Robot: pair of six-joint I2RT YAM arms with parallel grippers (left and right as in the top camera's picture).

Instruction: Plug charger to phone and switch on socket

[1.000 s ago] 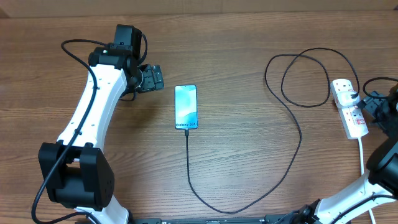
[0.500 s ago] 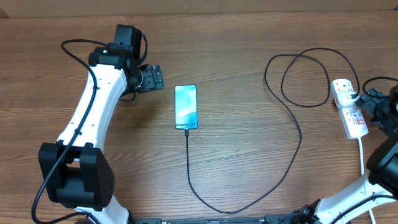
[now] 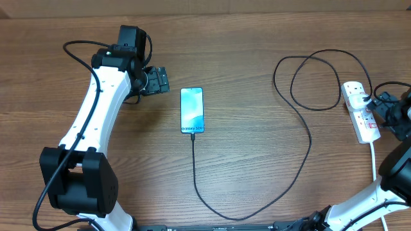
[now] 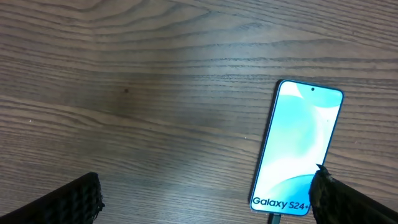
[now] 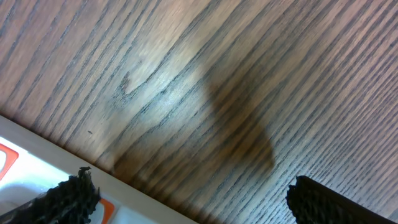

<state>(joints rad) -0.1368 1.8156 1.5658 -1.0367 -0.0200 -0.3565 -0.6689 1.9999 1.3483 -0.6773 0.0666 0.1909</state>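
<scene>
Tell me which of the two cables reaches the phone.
The thin black charger cable, which meets the phone at its "Galaxy S24+" end. The thicker white cord leaves the power strip and lies far from the phone.

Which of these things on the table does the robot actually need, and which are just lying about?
Needed: slim smartphone with lit blue screen; thin black charger cable; white power strip with red switches.
Lying about: nothing loose visible, only the brown wooden table.
</scene>
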